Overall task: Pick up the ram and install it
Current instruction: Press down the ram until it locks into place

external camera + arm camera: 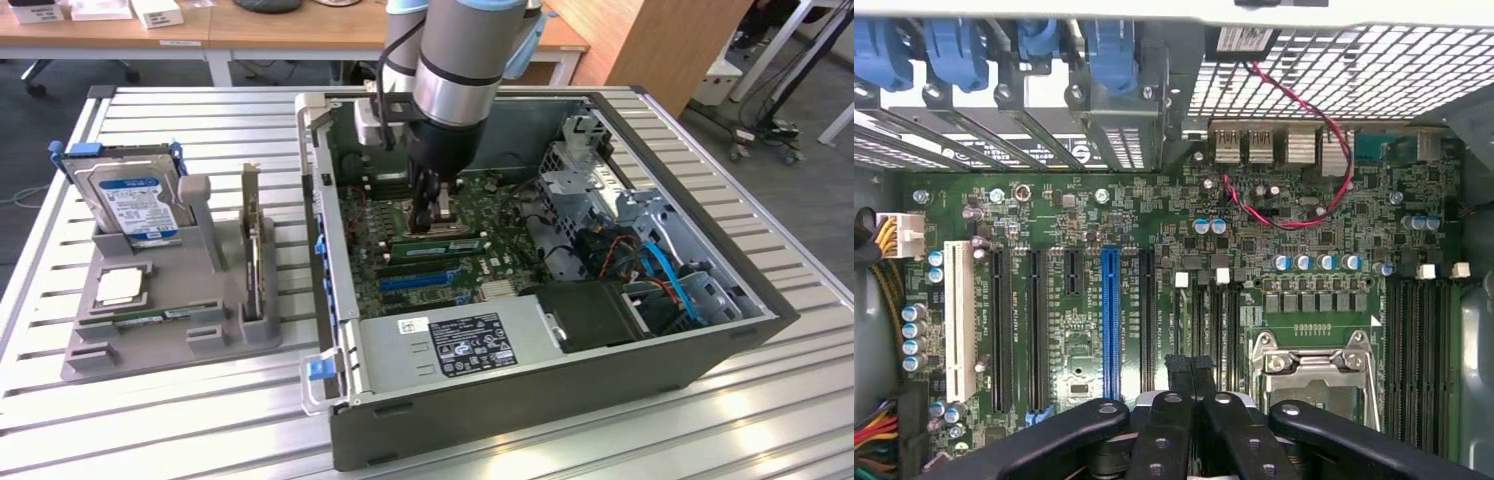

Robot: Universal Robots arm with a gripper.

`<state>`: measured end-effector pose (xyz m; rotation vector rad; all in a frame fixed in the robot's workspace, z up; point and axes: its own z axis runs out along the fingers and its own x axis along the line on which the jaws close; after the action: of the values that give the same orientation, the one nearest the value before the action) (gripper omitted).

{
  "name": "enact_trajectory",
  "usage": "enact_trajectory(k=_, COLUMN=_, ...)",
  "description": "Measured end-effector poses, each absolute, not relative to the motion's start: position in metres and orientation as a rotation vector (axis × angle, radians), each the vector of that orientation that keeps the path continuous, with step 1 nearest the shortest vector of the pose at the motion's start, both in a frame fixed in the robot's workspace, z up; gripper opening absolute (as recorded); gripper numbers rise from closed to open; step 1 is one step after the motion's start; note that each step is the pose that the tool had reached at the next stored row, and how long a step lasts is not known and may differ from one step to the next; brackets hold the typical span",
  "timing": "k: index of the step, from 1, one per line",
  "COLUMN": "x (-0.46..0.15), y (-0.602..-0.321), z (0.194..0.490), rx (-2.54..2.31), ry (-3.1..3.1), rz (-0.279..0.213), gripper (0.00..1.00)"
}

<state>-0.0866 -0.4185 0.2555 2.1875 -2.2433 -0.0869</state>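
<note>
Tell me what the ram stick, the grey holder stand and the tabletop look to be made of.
Ram stick: green circuit board with dark chips, matt, lying in the computer case near the gripper.
Holder stand: dull, even grey with blocky slots, likely moulded or printed plastic.
Tabletop: pale silvery slats with long grooves and a soft sheen, probably aluminium.

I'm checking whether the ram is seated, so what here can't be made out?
- Exterior view: the hand stands just behind the ram; the stick itself is not hidden by the fingers.
- Exterior view: whether the ram's ends are latched is too small to tell.
- Wrist view: the hand blocks the slot beneath it.
</note>
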Motion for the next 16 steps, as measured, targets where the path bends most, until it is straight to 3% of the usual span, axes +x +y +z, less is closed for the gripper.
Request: enact_trajectory(k=16, x=-0.0829, y=-0.4185, z=0.2507, rx=2.188, ry=-2.243, rz=-0.087, gripper=0.10)
